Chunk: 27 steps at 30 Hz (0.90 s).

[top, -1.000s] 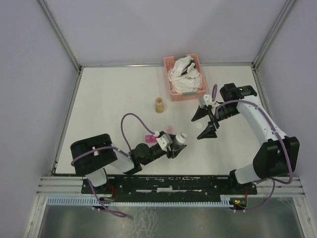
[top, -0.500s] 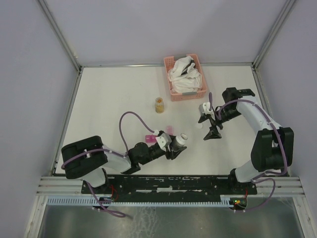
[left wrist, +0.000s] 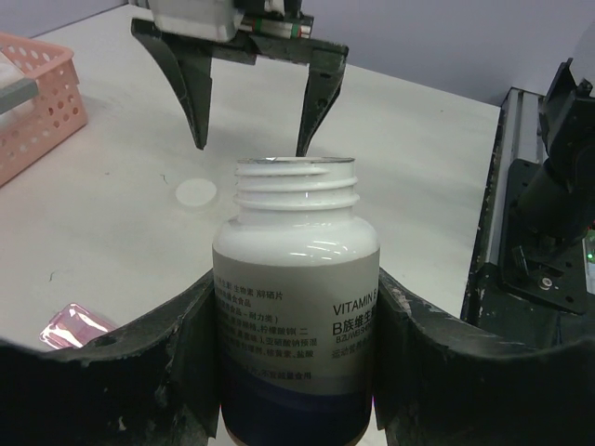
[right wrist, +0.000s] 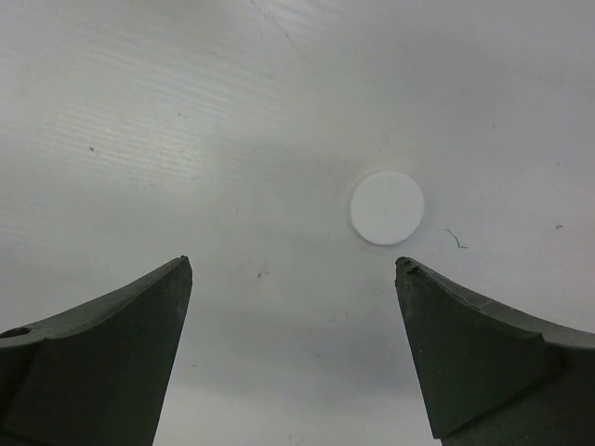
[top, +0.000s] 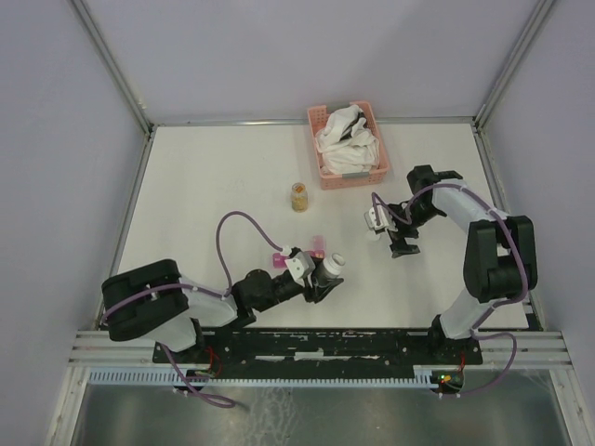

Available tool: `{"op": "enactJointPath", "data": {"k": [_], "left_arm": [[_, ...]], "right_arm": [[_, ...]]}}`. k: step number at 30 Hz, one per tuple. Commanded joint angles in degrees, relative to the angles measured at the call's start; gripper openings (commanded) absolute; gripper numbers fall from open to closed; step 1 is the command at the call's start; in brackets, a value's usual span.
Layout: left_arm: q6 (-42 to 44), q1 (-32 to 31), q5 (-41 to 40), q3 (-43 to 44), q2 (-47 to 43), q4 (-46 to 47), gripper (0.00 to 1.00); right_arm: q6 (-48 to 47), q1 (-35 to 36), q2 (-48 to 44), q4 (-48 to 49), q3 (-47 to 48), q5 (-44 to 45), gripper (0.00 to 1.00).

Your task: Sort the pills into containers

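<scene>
While nothing is held between them, the right fingers (right wrist: 102, 353) are spread wide open and are pointed down at the white worktop (right wrist: 186, 111). A small white round disc (right wrist: 387, 207) is seen lying flat on the worktop under the gap, closer to one finger than the other. It is not touched by either finger.

The left fingers (left wrist: 186, 372) are closed on a white vitamin bottle (left wrist: 296, 214). The bottle is squeezed on both sides, around its label. Its cap is off, so the screw rings and the open mouth are seen. What is inside cannot be told. From above, the bottle is seen held low over the worktop, roughly upright, with its mouth facing up. The two sets of fingers are kept apart, with the disc on the worktop between them.

The pink pill box (top: 318, 243) is found on the worktop just beside the left fingers, on the far side of them. It is partly hidden by the left wrist, and its small squares cannot be made out. A second pink bit (top: 278, 257) is seen on the other side of the wrist; whether it is part of the same box cannot be told.

Farther back, a small amber bottle (top: 299, 196) is stood upright, well apart from both arms. At the back edge, a pink basket (top: 321, 167) is filled with white cloths (top: 349, 139).
</scene>
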Motion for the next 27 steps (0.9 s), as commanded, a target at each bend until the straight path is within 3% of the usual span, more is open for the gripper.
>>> {"op": "enactJointPath", "data": {"k": [1, 13, 27], "left_arm": [[-1.5, 0.1, 0.0, -0.3, -2.4, 1.7, 0.03], [-1.2, 0.1, -0.1, -0.5, -3.8, -0.5, 0.03], [-1.4, 0.1, -0.2, -0.9, -5.3, -2.2, 0.03]], "right_arm": [[0.3, 1.6, 2.5, 5.3, -0.2, 5.7, 0.99], [8.9, 6.8, 10.7, 11.9, 5.0, 7.7, 0.94], [10.6, 7.0, 14.7, 8.7, 9.8, 8.1, 0.74]]}}
